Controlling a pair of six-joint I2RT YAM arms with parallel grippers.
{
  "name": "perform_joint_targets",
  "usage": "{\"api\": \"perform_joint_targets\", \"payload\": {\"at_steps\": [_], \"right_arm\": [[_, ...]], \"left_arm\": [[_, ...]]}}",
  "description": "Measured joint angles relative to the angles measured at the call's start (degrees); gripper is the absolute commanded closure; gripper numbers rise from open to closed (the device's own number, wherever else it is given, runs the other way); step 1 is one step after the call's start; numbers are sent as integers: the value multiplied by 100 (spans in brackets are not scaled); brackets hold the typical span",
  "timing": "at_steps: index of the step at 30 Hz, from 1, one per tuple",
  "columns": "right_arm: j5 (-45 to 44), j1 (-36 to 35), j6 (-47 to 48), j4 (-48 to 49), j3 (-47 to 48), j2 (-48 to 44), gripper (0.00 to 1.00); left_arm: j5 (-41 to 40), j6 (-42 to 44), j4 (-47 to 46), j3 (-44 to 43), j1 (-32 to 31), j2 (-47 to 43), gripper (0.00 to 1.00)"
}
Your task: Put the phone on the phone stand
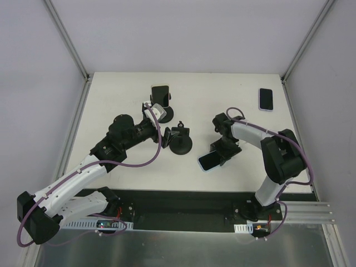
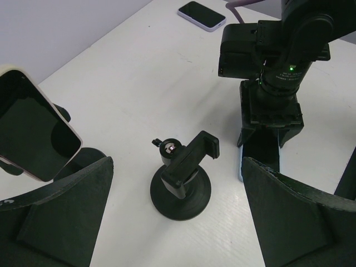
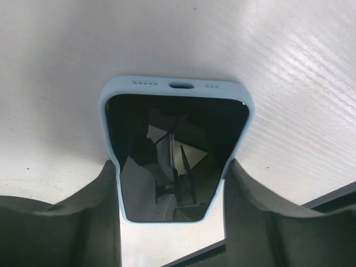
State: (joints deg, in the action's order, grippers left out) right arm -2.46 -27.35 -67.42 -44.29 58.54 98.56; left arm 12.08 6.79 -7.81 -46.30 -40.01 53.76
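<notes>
A phone in a light blue case (image 3: 177,139) sits between my right gripper's fingers (image 3: 250,194), which press on its two long sides. In the top view my right gripper (image 1: 221,152) holds that phone (image 1: 207,162) low over the table, right of the stand. The empty black phone stand (image 1: 182,143) has a round base and a clamp head. In the left wrist view the stand (image 2: 182,177) stands between the wide-open fingers (image 2: 289,217) of my left gripper (image 2: 178,222), untouched. My left gripper (image 1: 171,133) is just left of the stand.
A second stand at the back holds a dark phone (image 1: 160,95), which also shows at the left of the left wrist view (image 2: 30,130). Another phone (image 1: 266,99) lies flat at the table's back right. The black front rail (image 1: 183,203) runs along the near edge.
</notes>
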Motion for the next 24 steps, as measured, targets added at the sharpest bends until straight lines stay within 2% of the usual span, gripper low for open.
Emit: {"api": "perform_joint_targets", "payload": {"at_steps": [1, 2, 8, 10, 13, 15, 18, 21, 24], "right_arm": [[-81, -48, 79, -9, 20, 2, 91], [-168, -101, 136, -28, 39, -4, 99], [-960, -503, 881, 337, 9, -133, 99], [-1360, -702, 1427, 778, -256, -387, 99], [-1567, -861, 2590, 1956, -1193, -1248, 99], [-1434, -876, 3552, 2736, -1906, -2092, 99], [-999, -883, 5104, 3488, -2492, -3158, 99], [-415, -1064, 6590, 3939, -2555, -3777, 99], [59, -1322, 7685, 3952, -2428, -4111, 99]], "left_arm": [[2, 0, 0, 0, 0, 0, 3], [2, 0, -2, 0, 0, -2, 3], [17, 0, 0, 0, 0, -2, 4], [46, -2, 0, 0, 0, -2, 4], [52, -26, 0, 0, 0, -2, 4], [48, -87, 0, -2, 0, 15, 3], [-20, -293, 9, -26, 0, 107, 1], [-61, -629, 92, -131, 17, 247, 1], [-4, -1106, 214, -400, 81, 463, 2]]}}
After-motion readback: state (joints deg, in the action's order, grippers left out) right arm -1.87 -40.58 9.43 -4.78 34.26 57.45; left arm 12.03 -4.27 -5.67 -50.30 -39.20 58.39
